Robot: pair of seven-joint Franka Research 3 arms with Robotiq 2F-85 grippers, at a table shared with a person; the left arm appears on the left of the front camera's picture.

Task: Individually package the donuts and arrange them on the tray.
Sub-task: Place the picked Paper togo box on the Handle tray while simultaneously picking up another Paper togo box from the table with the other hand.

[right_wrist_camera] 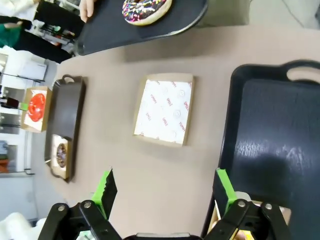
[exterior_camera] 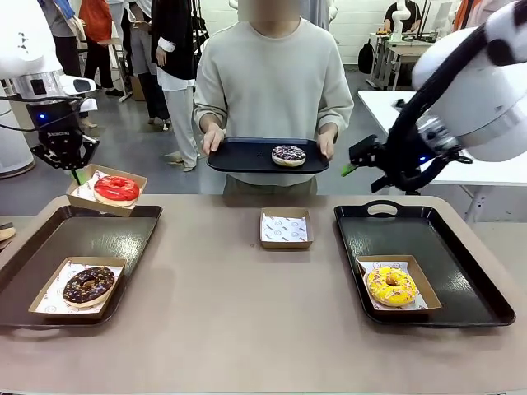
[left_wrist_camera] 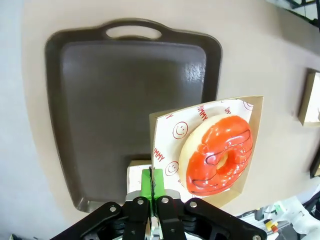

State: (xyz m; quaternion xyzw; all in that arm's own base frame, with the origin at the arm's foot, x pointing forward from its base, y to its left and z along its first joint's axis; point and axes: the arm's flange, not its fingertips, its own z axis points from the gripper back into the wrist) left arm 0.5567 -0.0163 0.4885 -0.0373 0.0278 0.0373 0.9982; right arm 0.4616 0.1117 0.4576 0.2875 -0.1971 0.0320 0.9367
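Observation:
My left gripper (exterior_camera: 78, 171) is shut on the edge of a cardboard box (exterior_camera: 105, 192) holding the glossy red donut (exterior_camera: 116, 188), lifted above the far end of the left tray (exterior_camera: 136, 226). In the left wrist view the green fingertips (left_wrist_camera: 152, 181) pinch the box rim beside the red donut (left_wrist_camera: 220, 155). The chocolate donut (exterior_camera: 88, 285) sits boxed on the left tray. On the right tray (exterior_camera: 461, 284) lies the boxed yellow donut (exterior_camera: 391, 285). My right gripper (exterior_camera: 356, 160) hangs open above the right tray's far end. A person holds a tray (exterior_camera: 239, 156) with the purple donut (exterior_camera: 288, 155).
An empty paper-lined box (exterior_camera: 286, 228) sits at the table's middle. The right tray's handle (exterior_camera: 381, 206) points away from me. Bare table spreads between the two trays.

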